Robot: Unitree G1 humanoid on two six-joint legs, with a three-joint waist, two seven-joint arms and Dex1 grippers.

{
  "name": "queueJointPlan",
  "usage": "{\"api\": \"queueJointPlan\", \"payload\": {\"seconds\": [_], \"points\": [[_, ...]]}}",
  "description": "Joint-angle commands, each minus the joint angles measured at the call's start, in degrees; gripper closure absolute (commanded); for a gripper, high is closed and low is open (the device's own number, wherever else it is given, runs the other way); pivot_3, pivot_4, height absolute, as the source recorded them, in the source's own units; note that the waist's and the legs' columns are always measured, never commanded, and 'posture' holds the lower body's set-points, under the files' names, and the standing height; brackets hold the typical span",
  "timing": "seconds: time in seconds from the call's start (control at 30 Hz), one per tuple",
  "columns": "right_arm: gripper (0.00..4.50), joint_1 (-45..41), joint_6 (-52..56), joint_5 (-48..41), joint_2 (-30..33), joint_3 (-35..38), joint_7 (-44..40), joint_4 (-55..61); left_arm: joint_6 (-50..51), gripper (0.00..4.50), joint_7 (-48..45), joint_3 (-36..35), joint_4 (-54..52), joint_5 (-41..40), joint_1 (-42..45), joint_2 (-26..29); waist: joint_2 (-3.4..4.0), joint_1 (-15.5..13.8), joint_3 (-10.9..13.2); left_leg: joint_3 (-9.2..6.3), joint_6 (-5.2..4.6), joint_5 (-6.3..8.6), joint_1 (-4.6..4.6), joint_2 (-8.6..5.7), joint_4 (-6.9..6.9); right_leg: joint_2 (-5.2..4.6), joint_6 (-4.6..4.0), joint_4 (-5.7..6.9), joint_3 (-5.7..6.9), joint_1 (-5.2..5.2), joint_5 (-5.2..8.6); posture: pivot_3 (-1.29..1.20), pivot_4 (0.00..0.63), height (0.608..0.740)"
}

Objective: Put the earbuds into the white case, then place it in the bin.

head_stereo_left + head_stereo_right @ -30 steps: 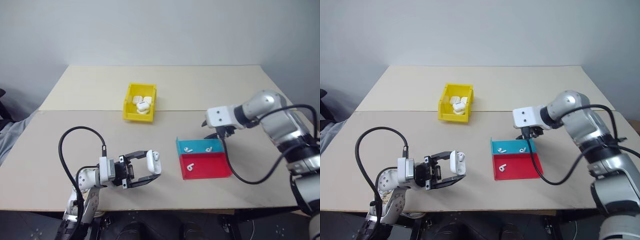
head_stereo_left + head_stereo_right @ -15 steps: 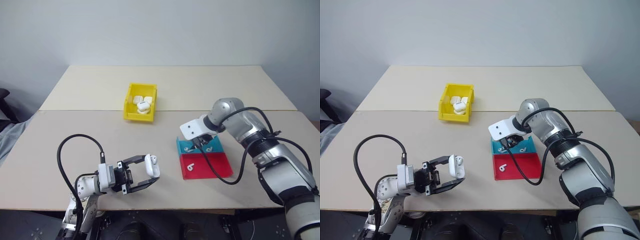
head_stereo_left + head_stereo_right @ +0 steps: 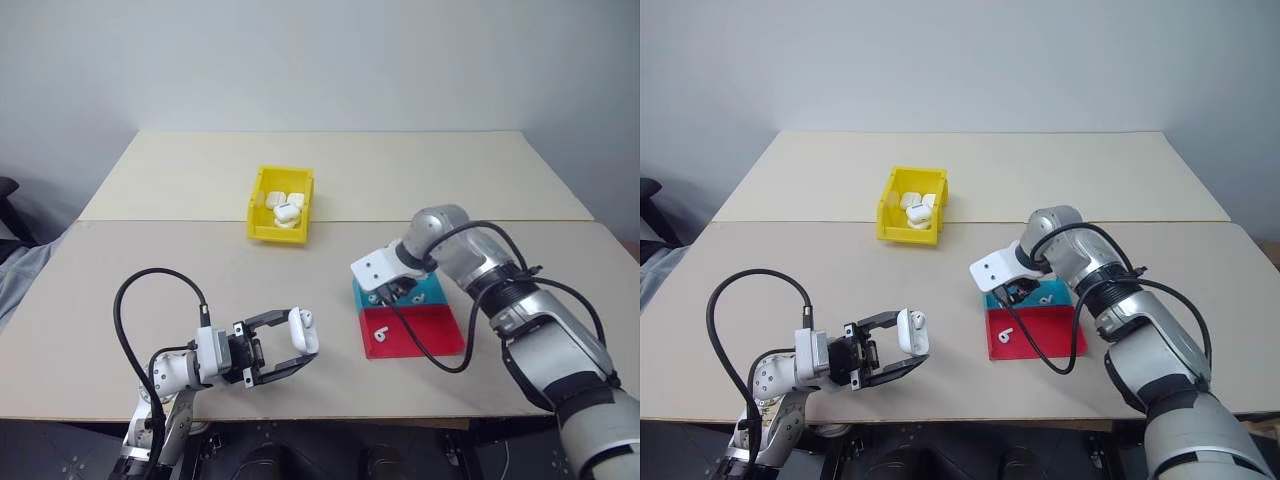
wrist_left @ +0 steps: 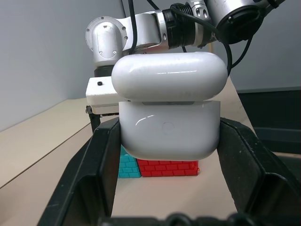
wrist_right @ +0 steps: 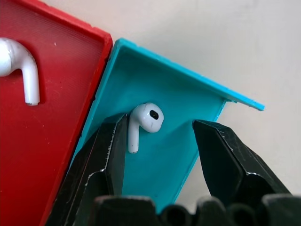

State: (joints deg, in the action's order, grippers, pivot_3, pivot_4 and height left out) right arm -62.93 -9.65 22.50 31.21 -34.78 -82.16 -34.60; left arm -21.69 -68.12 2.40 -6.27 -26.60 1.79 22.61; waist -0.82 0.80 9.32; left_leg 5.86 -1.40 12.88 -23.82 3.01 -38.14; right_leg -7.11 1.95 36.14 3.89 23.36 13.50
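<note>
From the head views: early in the task. Left gripper [image 3: 285, 345] clamped on the case [image 3: 303, 330], held low over the near left of the worktop [image 3: 150, 260], lid up, what looks like one bud already poking from it, though too small to be sure. Right gripper [image 3: 395, 291] down in the blue half of the tray [image 3: 440, 340], jaws themselves hidden under the white wrist block. One loose earbud [image 3: 380, 333] in the red half, two [image 3: 419, 298] in the blue. Bin [image 3: 256, 205] well apart at the back, already holding several white cases. From the left wrist view: case [image 4: 168, 113] pinched at both sides between the fingers [image 4: 101, 160], lid hinged open; inside of the case not visible, so number of buds seated cannot be told. From the right wrist view: jaws partly open, empty, straddling an earbud [image 5: 143, 120] in the blue compartment, one finger [image 5: 106, 155] just beside its stem; contact unclear. Still to do: pick this bud, seat it, shut the lid, carry the case to the bin.
</note>
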Motion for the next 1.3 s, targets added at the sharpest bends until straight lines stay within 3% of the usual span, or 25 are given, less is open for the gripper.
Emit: {"api": "queueJointPlan", "payload": {"seconds": [0.03, 0.3, 0.4, 1.27, 1.3], "points": [[1.84, -0.6, -1.5, 0.4, 0.1, 0.6, 0.3, -0.1, -1.9, 1.75, 0.5, -0.3, -0.8, 0.2, 0.1, 0.3, 0.00, 0.0, 0.0, 0.00, 0.00, 0.00, 0.00, 0.00, 0.00, 0.00, 0.00, 0.00, 0.00, 0.00, 0.00, 0.00, 0.150, 0.740], [1.84, 0.2, -3.2, 0.7, 0.3, 0.4, 0.3, 0.7, -2.3, 1.75, 0.9, 0.0, -0.8, 0.4, 0.3, 0.4, 0.01, 0.0, 0.0, 0.00, 0.00, 0.00, 0.01, 0.00, 0.00, 0.00, 0.00, 0.01, 0.00, 0.00, 0.00, 0.00, 0.150, 0.740], [2.43, 0.6, -3.9, 0.5, 0.6, 0.5, 0.0, 0.9, -2.2, 1.75, 1.1, 0.1, -0.8, 0.5, 0.5, 0.4, 0.01, 0.0, 0.0, 0.00, 0.00, 0.00, 0.01, 0.00, 0.00, 0.00, 0.00, 0.01, 0.00, -0.01, 0.00, 0.00, 0.150, 0.740], [2.43, 2.8, -3.9, 0.6, 1.7, 0.6, 0.1, 4.8, -1.9, 1.75, 2.4, 0.5, -0.8, 1.6, 1.4, 0.3, 0.01, 0.0, 0.0, 0.01, 0.00, 0.00, 0.03, 0.01, 0.01, 0.00, 0.00, 0.00, 0.00, -0.02, 0.00, 0.00, 0.150, 0.740], [2.61, 2.9, -4.1, 0.6, 1.8, 0.6, 0.0, 5.0, -2.0, 1.75, 2.4, 0.6, -0.8, 1.6, 1.5, 0.3, 0.01, 0.0, 0.0, 0.00, 0.00, 0.00, 0.03, 0.01, 0.01, 0.00, 0.00, 0.00, 0.00, -0.02, 0.00, 0.00, 0.150, 0.740]]}}
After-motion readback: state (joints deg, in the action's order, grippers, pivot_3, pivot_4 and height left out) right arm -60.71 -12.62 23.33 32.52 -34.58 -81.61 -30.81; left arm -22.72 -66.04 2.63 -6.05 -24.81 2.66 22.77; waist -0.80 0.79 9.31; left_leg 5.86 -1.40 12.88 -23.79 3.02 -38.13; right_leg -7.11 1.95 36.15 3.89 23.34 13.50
